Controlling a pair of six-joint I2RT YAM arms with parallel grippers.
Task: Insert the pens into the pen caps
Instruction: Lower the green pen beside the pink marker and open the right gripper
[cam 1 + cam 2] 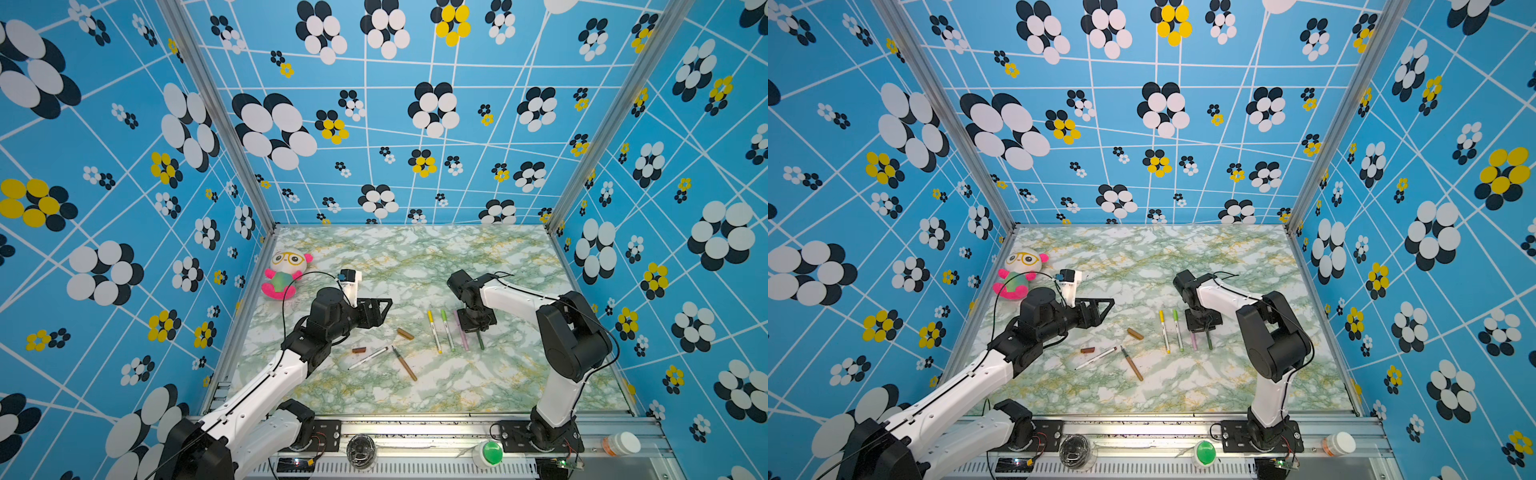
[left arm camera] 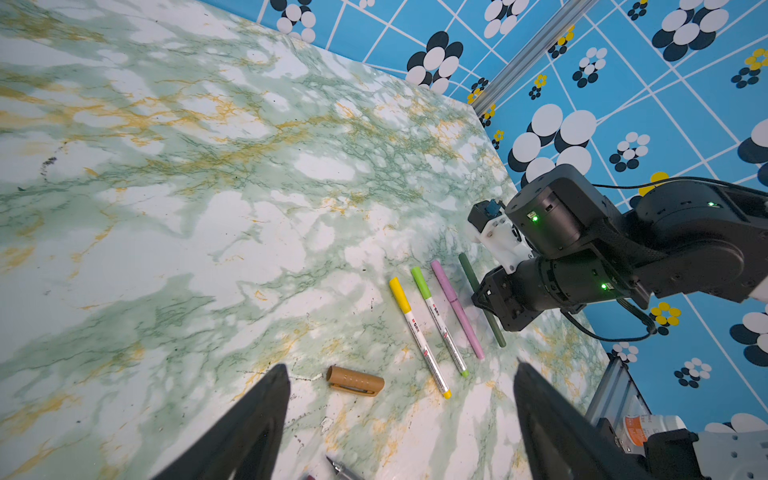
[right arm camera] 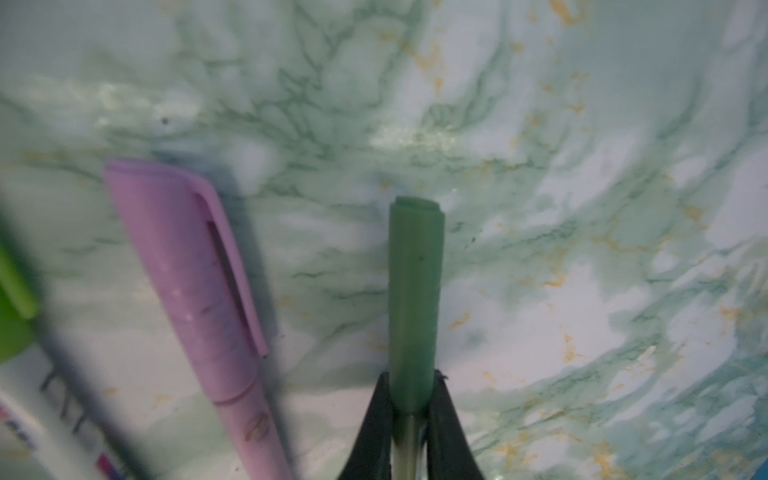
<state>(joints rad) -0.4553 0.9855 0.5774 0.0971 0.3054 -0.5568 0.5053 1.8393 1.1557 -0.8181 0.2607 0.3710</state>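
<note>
Four capped pens lie in a near-parallel row on the green-veined, marble-patterned table (image 1: 374, 257): a white-barrelled pen with a yellow cap (image 1: 434, 332), a white-barrelled pen with a light-green cap (image 1: 447, 330), a pink pen with a pink cap (image 1: 462, 332) and a dark-green pen with a dark-green cap (image 3: 415, 291). The right tool (image 3: 411, 386) pinches the dark-green pen where cap meets barrel, low over the table; whether the pen rests on the table cannot be told. The left tool (image 2: 401, 368) is spread and holds nothing. Uncapped are a white-barrelled pen with a brown back end and a tan pen (image 1: 405, 363), the tan pen's tip close to that back end, near a stubby brown cap (image 1: 358, 350). A stubby tan cap (image 2: 355, 380) lies just ahead of the left tool, its long axis running from one finger toward the other, so a wrist turn is probably needed before pinching it. The left arm is the nearer one.
</note>
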